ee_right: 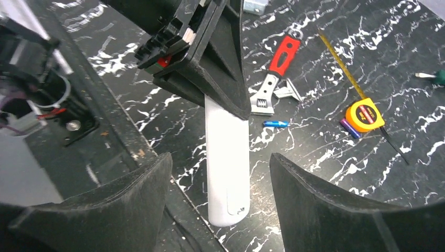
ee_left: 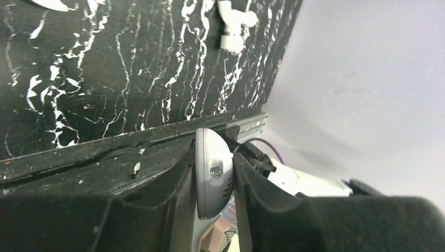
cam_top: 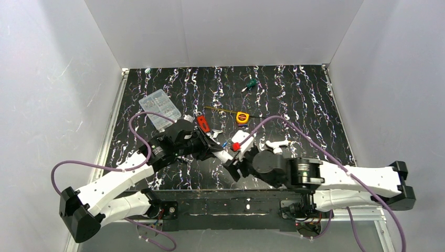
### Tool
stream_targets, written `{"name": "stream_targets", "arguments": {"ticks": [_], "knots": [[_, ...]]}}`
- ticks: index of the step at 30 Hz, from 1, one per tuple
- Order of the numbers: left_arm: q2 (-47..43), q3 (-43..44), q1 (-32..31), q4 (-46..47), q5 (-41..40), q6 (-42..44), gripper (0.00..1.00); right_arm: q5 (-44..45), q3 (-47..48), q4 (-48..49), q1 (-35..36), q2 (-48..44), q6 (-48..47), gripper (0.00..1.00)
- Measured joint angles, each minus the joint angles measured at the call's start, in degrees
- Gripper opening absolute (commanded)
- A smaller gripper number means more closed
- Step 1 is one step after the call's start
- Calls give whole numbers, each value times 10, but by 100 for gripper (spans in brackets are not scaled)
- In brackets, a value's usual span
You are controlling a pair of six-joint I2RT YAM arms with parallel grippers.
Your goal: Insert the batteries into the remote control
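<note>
Status: left gripper (ee_left: 213,163) clamps remote control (ee_right: 226,163); right gripper (ee_right: 219,160) gapes wide around its free end. Two batteries lie loose, one near-right of wrench (ee_right: 272,79). Nothing loaded yet.

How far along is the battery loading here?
Done: the left claw has the remote control clamped. In hand: the right claw stands open at its free end. Left: the cover looks shut, and a blue battery lies on the table beside the wrench.
</note>
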Motion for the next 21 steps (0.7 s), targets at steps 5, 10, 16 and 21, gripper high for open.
{"name": "stream_targets", "arguments": {"ticks": [5,10,16,21], "knots": [[-33,-36,0,66,49,53,0,-55,-17,-24,0,-100,23,81],[-71,-88,0,139,84,87,0,-103,-45,-33,0,-173,54,82],[-81,-112,0,212,113,115,0,-137,-60,-42,0,-151,82,82],[-90,-114,0,240,126,136,0,-145,-82,-40,0,-125,95,82]]}}
